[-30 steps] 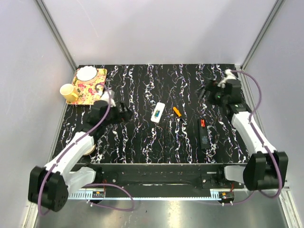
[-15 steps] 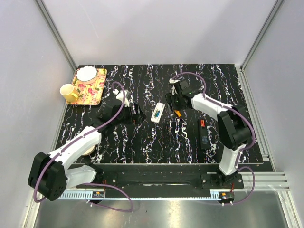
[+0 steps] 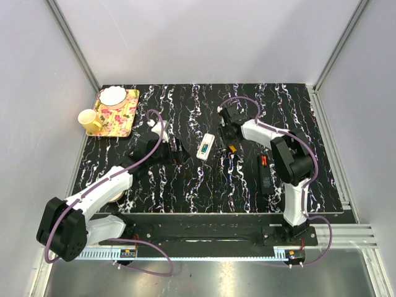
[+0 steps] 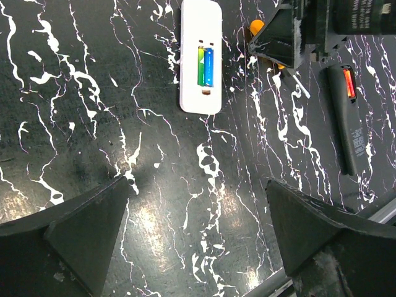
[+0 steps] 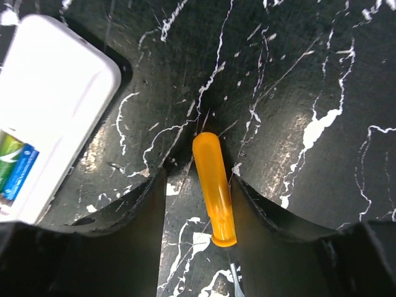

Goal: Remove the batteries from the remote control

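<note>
From above, the white remote lies back up between the arms. Its two batteries sit exposed in the open bay, ready for lifting. The black remote to its right shows a red cell. The right gripper is down over the orange tool between the remotes, probably wanted for prying. Left wrist: the left gripper gapes wide and hangs near the white remote, likely to steady it. Right wrist: the jaws stand part-open astride the tool's handle with a gap on one side, so there is no grip yet.
</note>
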Available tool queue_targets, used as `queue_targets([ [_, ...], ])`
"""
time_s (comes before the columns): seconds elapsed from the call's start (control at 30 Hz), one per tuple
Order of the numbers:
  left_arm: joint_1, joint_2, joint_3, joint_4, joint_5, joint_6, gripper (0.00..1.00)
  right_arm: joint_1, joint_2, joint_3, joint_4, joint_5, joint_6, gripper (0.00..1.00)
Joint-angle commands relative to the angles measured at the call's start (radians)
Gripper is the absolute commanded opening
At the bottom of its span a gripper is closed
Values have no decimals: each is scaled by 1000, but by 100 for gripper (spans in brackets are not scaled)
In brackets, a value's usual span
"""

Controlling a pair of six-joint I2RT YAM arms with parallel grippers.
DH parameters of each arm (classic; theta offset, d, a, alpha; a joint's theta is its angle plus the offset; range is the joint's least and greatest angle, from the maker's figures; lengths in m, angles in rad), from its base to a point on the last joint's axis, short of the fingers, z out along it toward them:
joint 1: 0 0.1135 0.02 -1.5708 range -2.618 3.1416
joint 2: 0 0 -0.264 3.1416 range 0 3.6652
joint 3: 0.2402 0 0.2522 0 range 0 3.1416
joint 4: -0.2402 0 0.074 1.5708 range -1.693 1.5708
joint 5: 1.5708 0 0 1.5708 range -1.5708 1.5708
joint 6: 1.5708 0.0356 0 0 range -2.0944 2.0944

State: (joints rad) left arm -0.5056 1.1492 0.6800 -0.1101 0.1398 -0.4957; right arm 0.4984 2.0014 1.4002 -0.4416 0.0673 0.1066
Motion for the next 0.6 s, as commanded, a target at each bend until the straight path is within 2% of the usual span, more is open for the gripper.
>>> queue_targets([
  [0.0,-4,6,4,44,24,2,99,8,36,52,-28,34,-10,53],
  [0.07,-5,6,6,44,32,2,99,8,45,60,-28,52,-8,52],
  [0.17,-5,3,4,36,30,2,99,9,53,68,-26,34,-7,40],
  [0.2,-5,-3,3,35,29,2,99,8,54,68,-26,19,-5,32],
  [0.27,-7,-6,1,24,21,2,99,8,59,68,-22,-41,-2,24],
  [0.3,-7,-14,3,20,23,3,99,5,62,68,-23,-59,-1,11],
  [0.37,-7,-23,3,12,18,8,99,5,65,66,-17,-102,4,0],
  [0.57,-7,-86,3,19,56,31,99,2,-51,-4,55,-130,40,0],
])
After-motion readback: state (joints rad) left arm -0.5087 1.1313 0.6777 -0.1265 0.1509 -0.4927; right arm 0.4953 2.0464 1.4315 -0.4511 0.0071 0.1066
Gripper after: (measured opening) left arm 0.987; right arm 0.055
